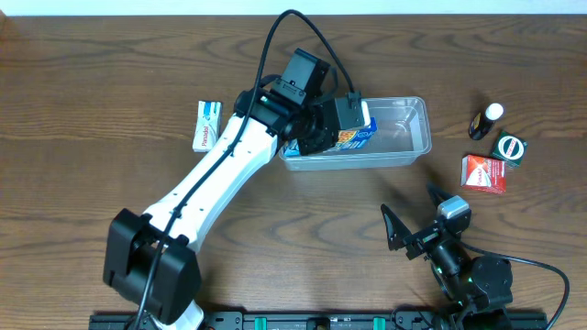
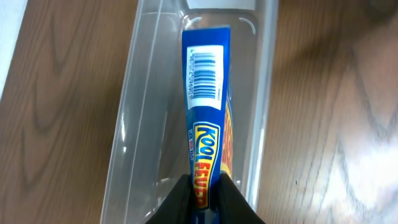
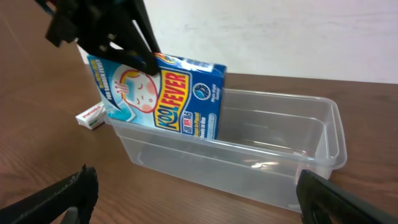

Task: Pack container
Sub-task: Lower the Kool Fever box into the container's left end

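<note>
Left arm point(image 1: 211, 183), closest to the overhead lens, reaches diagonally across the table point(image 1: 92, 92). Small white box point(image 1: 207, 125) lies just beside it. Left gripper point(image 2: 204, 186) is pinched narrowly on a blue Kool Fever box point(image 2: 205, 93), held on edge in the left end of the clear container point(image 1: 408, 128) at mid-table. Right gripper point(image 1: 411, 207) is spread wide, holding nothing. Dark bottle point(image 1: 486, 119), green box and red box point(image 1: 483, 172) lie right of the container, apart from it.

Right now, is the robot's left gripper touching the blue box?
Touching. The left wrist view shows the left gripper pinching the blue box from both sides with no gap, the box partly inside the container.
</note>
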